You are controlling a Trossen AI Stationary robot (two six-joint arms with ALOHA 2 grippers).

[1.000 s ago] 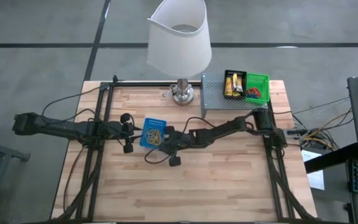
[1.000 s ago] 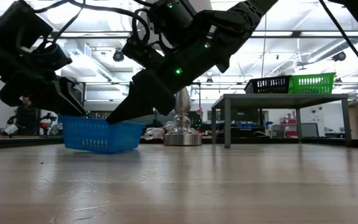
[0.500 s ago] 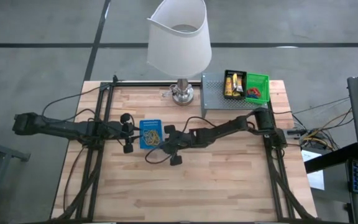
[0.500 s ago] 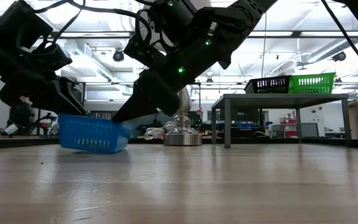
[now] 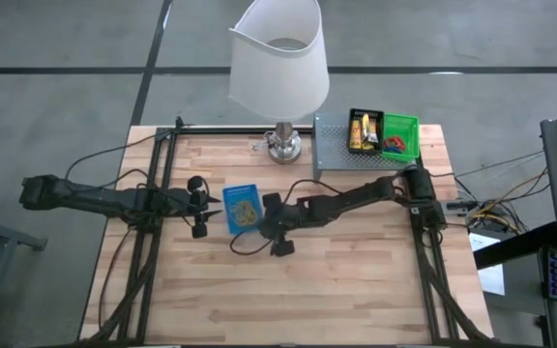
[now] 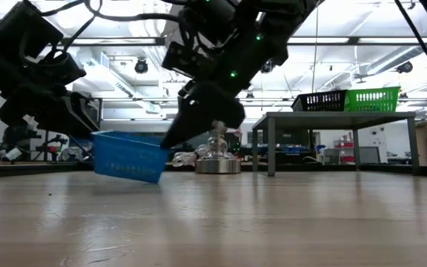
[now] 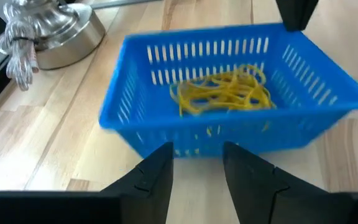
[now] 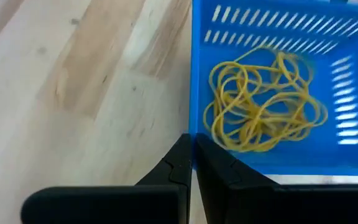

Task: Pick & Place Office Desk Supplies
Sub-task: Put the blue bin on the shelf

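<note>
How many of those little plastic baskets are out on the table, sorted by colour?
Blue basket, holding rubber bands: 1
Black basket, up on the grey shelf: 1
Green basket, beside the black one: 1
Total: 3 baskets

Bright overhead room lighting; wrist views slightly motion-blurred, low view backlit.

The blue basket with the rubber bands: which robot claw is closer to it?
Right. The right gripper is shut on the wall of the blue basket, tilting it. The left gripper hangs just short of its opposite side.
</note>
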